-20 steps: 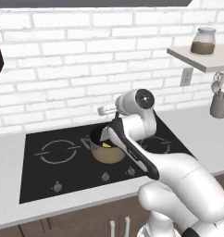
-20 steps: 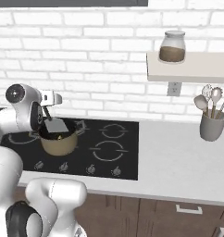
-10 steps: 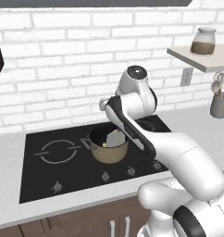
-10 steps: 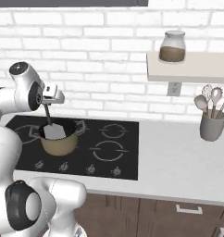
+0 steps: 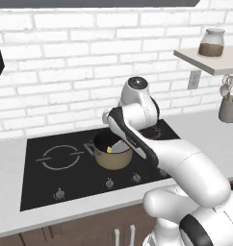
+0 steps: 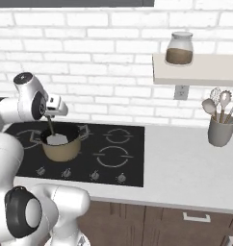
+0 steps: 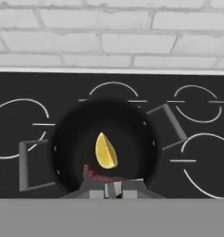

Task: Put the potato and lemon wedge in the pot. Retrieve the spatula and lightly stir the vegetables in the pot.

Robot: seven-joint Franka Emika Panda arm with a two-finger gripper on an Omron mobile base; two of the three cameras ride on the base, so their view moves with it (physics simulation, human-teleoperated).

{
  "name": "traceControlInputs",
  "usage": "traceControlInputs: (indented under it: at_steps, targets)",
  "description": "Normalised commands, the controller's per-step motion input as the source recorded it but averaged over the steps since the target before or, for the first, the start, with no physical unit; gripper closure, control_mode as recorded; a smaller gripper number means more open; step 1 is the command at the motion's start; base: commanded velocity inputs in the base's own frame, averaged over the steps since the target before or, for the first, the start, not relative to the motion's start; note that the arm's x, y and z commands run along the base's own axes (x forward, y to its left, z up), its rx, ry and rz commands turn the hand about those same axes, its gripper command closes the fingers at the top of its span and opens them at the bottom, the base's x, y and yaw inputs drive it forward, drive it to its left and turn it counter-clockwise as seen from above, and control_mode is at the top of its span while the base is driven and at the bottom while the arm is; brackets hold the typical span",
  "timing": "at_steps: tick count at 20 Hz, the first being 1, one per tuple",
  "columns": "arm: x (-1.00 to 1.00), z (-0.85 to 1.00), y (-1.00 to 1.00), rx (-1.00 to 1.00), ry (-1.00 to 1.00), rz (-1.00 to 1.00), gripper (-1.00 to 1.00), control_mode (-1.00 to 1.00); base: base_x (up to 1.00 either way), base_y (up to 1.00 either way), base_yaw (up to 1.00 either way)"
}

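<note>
The black cooktop point(image 6: 113, 158) carries the pot point(image 6: 62, 149) near its middle. The gripper point(image 6: 50, 117) hangs above the pot's mouth, fingers nearly shut on the spatula point(image 6: 55, 136), whose pale blade dips inside. In the hand view the lemon wedge point(image 7: 105, 152) lies mid-pot beside something reddish. Stirring well likely means small, slow sweeps, blade clear of the wall.
</note>
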Motion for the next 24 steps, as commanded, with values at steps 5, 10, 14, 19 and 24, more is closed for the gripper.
traceControlInputs:
  at_steps: [5,10,14,19,24]
  targets:
    - [0.0,-0.42,0.0,0.03,-0.18,0.0,1.0,-1.0,0.0,0.0,0.0]
    - [0.01,-0.1,0.0,0.1,-0.24,0.0,1.0,-1.0,0.0,0.0,0.0]
    - [0.13,0.0,0.0,0.18,-0.16,0.0,1.0,-1.0,0.0,0.0,0.0]
    - [0.01,0.0,0.0,0.17,-0.1,0.0,1.0,-1.0,0.0,0.0,0.0]
    - [-0.06,0.05,-0.01,0.04,0.16,-0.1,1.0,-1.0,0.0,0.0,0.0]
